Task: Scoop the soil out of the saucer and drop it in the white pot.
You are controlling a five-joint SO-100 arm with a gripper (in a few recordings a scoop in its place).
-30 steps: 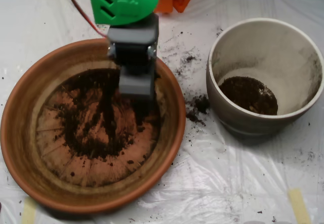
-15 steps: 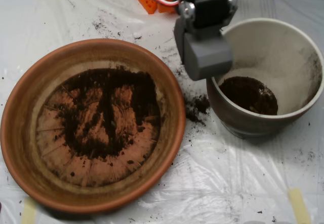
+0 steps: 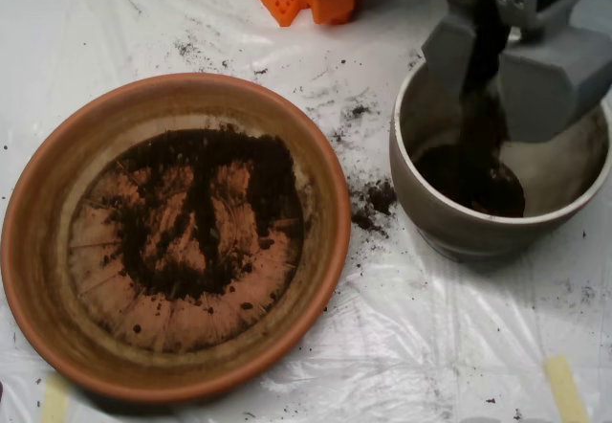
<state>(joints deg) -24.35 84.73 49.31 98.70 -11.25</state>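
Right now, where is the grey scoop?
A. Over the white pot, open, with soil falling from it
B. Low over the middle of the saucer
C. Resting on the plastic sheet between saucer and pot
A: the scoop hangs over the white pot, its halves apart, a dark stream of soil beneath.

White pot (image 3: 449, 222) rim behind pincer (image 3: 497, 78)

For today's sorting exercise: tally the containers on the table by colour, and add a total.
Terracotta-orange: 1, the saucer
Off-white: 1, the white pot
Total: 2
Both hold soil, and the scoop is over the white pot.
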